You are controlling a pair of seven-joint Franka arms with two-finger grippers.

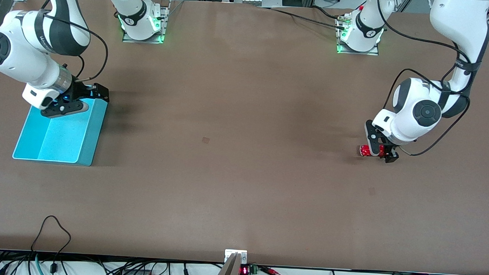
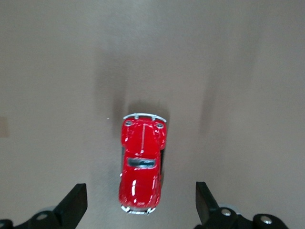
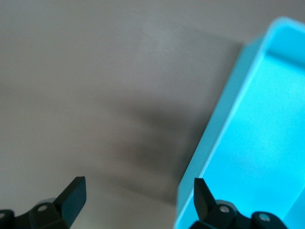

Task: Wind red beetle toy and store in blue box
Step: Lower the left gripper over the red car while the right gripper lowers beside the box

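Observation:
The red beetle toy (image 1: 365,150) stands on the brown table toward the left arm's end. In the left wrist view the toy (image 2: 141,162) lies lengthwise between my fingers. My left gripper (image 1: 382,153) is low over it and open, its fingertips (image 2: 76,202) wide apart on either side of the toy's rear end, not touching it. The blue box (image 1: 61,137) stands toward the right arm's end and looks empty. My right gripper (image 1: 92,94) hovers open over the box's corner farthest from the front camera, straddling its wall (image 3: 214,143).
The arm bases (image 1: 142,24) stand along the table's edge farthest from the front camera. Cables and a small device with a red display (image 1: 244,270) lie at the edge nearest that camera. Bare brown tabletop (image 1: 236,133) spans between toy and box.

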